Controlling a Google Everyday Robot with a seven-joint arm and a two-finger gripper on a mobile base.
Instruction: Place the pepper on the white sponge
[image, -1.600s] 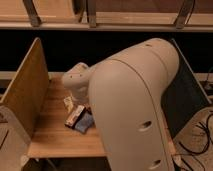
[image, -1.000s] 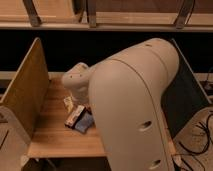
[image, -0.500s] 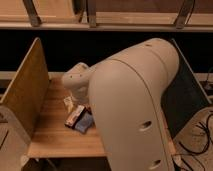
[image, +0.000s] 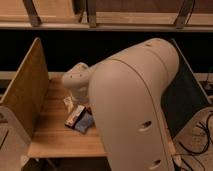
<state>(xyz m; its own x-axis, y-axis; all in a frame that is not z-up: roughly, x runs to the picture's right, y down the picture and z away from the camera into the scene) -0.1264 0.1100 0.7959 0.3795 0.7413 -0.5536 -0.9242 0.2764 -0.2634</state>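
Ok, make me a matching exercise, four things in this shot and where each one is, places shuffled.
1 robot arm; 2 wooden side panel; 3 packets; 4 cables.
A floor, lower right; B upright at the table's left edge; C on the table by the arm's end; D filling the middle.
Pairs: 1-D, 2-B, 3-C, 4-A.
The gripper is hidden below the arm's rounded end.

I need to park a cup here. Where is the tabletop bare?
Bare wood runs along the front-left of the table, between the left side panel and the packets. Crowded mid-table: the pincer hangs over the packets; the arm hides the right.
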